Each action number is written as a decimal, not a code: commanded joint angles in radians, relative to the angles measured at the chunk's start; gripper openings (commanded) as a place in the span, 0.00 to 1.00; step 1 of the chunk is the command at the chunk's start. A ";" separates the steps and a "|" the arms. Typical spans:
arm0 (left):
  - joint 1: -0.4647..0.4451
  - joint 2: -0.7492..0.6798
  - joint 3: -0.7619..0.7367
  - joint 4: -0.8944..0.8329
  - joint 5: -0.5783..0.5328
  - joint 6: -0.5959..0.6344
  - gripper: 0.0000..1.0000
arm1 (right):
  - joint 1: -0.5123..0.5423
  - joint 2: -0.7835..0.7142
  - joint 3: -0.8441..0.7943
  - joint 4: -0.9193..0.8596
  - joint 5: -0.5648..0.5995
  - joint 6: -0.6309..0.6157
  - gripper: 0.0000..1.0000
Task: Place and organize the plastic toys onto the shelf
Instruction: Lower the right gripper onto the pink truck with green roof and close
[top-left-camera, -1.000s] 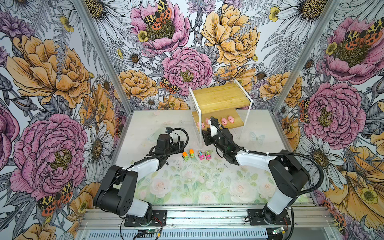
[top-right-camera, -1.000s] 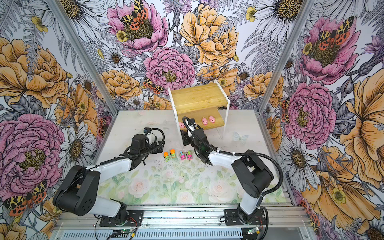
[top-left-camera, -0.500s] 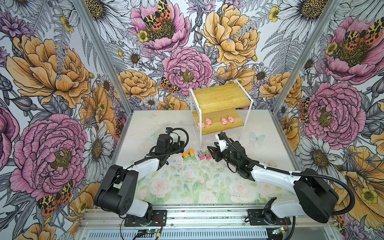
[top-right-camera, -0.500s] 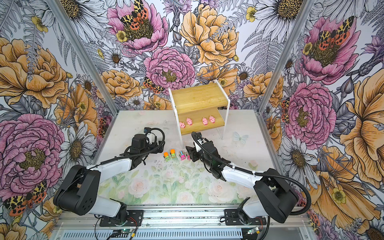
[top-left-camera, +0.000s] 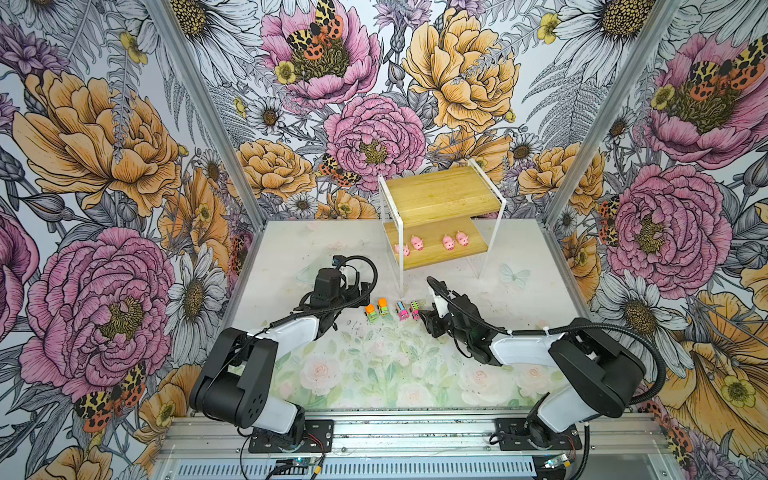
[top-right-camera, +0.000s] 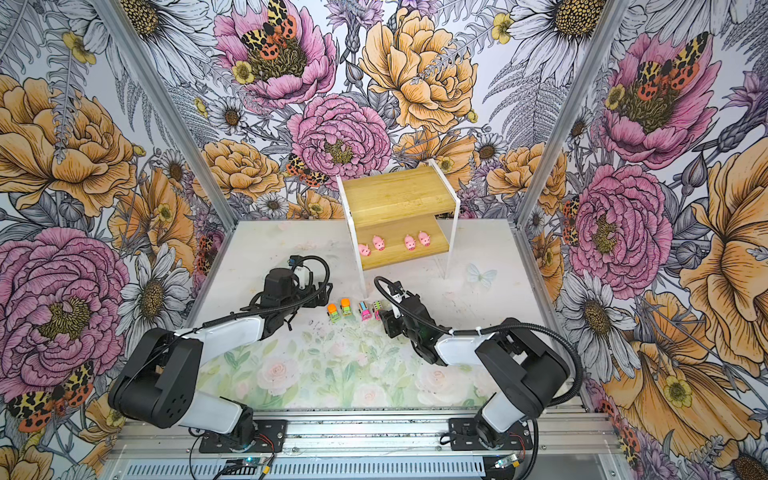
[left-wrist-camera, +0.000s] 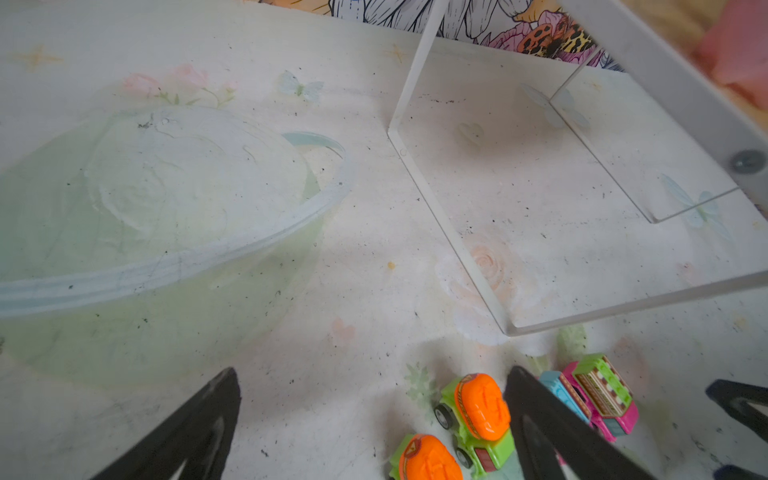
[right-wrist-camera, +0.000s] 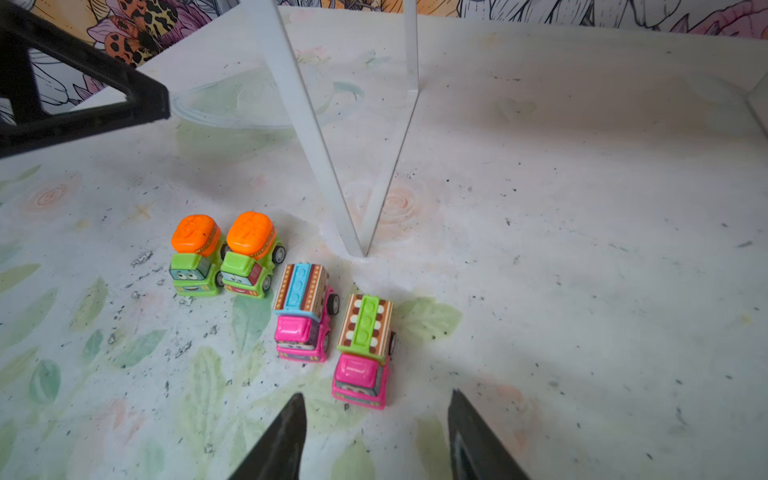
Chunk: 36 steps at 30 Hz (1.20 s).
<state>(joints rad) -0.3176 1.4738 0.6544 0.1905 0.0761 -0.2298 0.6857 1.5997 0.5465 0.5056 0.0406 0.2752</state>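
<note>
- The shelf (top-left-camera: 440, 195) is stood at the table's (top-left-camera: 519, 299) far edge, right of the middle.
- Four pigs (top-left-camera: 448, 242) are lined along its lower board. In a top view the one nearest the left post is partly hidden by that post.
- Near the table's middle, just before the shelf's front left leg, two green trucks (right-wrist-camera: 222, 255) and two pink trucks (right-wrist-camera: 301, 316) are set in one row.
- The right gripper (right-wrist-camera: 376, 415) is held low just to the right of the pink trucks, jaws parted, nothing between them. One pink truck lies just ahead of the tips, untouched. Only the tips are seen in the wrist view, and in both top views the fingers are hidden under the wrist.
- The left gripper (left-wrist-camera: 372, 374) is held beside the green trucks, on the side of the left edge, jaws spread wide, nothing gripped. In its wrist view one green truck is cut off and the pink trucks are partly covered by a finger (left-wrist-camera: 540, 415).
- A pale green pattern is printed on the table beyond the left gripper. It is hard to make out in both top views.
</note>
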 joint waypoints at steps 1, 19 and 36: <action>0.004 0.016 -0.009 0.040 0.026 -0.022 0.99 | -0.010 0.062 0.055 0.111 0.010 0.011 0.55; 0.008 0.021 -0.021 0.046 0.032 -0.031 0.99 | -0.008 0.238 0.132 0.145 0.006 0.053 0.53; 0.009 0.017 -0.025 0.047 0.029 -0.028 0.99 | -0.006 0.286 0.100 0.245 0.007 0.075 0.24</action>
<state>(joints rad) -0.3176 1.4887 0.6449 0.2142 0.0875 -0.2413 0.6804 1.8927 0.6617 0.6941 0.0395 0.3450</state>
